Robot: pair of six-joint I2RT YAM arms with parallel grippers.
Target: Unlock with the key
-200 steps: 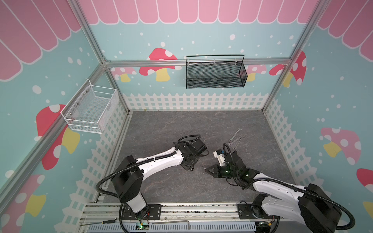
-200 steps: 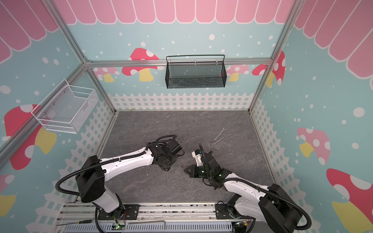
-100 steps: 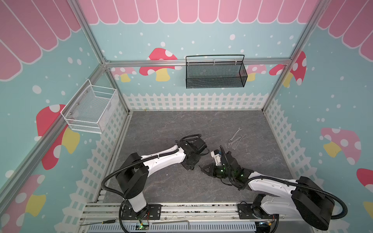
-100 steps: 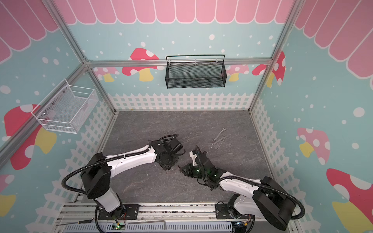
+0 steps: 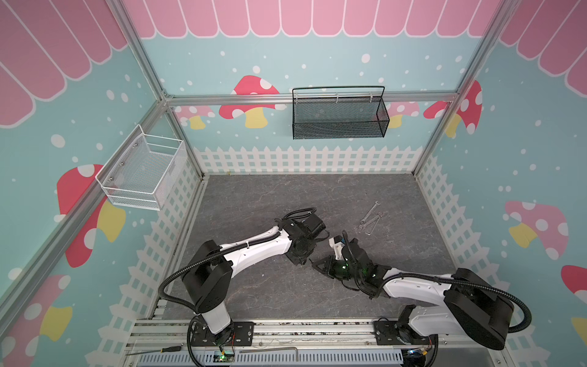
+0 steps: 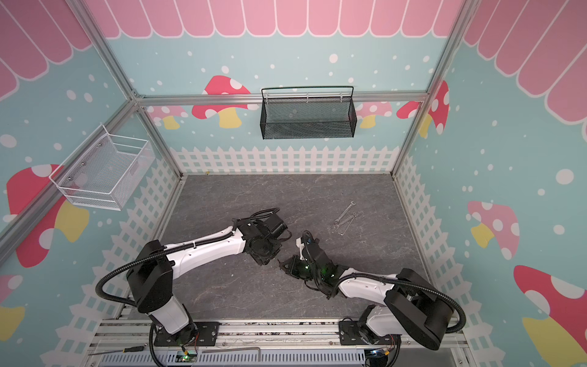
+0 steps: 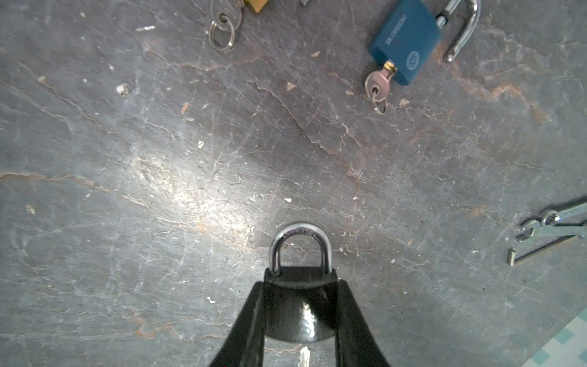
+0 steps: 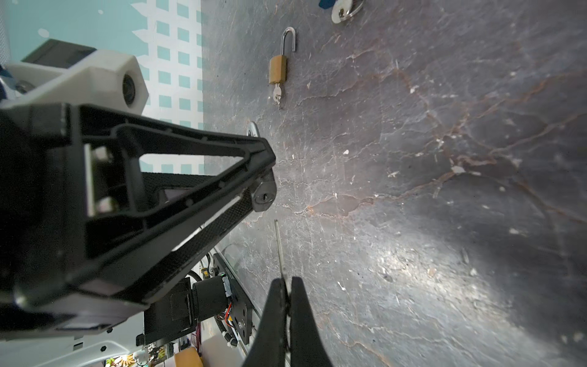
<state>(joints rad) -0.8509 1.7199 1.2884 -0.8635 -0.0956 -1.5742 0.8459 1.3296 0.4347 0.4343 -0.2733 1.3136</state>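
My left gripper (image 7: 300,286) is shut on a black padlock (image 7: 298,305) whose silver shackle (image 7: 300,244) sticks out past the fingertips. In the right wrist view the padlock's keyhole end (image 8: 263,197) shows between the left fingers (image 8: 190,149). My right gripper (image 8: 286,281) is shut on a thin silver key (image 8: 279,248), seen edge-on. The key's tip stands just short of the keyhole, a little to one side, and does not touch it. In both top views the left gripper (image 5: 301,258) and right gripper (image 5: 318,266) nearly meet at the mat's middle front.
A blue padlock (image 7: 405,41) with a key in it and its shackle open lies on the mat. A brass padlock (image 8: 278,70) lies open too, key inserted. Wrenches (image 5: 370,217) lie to the right. A black basket (image 5: 338,114) and a white basket (image 5: 143,171) hang on the walls.
My right gripper has moved left with the key, closing most of the gap to the padlock. The left gripper has barely shifted and keeps its hold.
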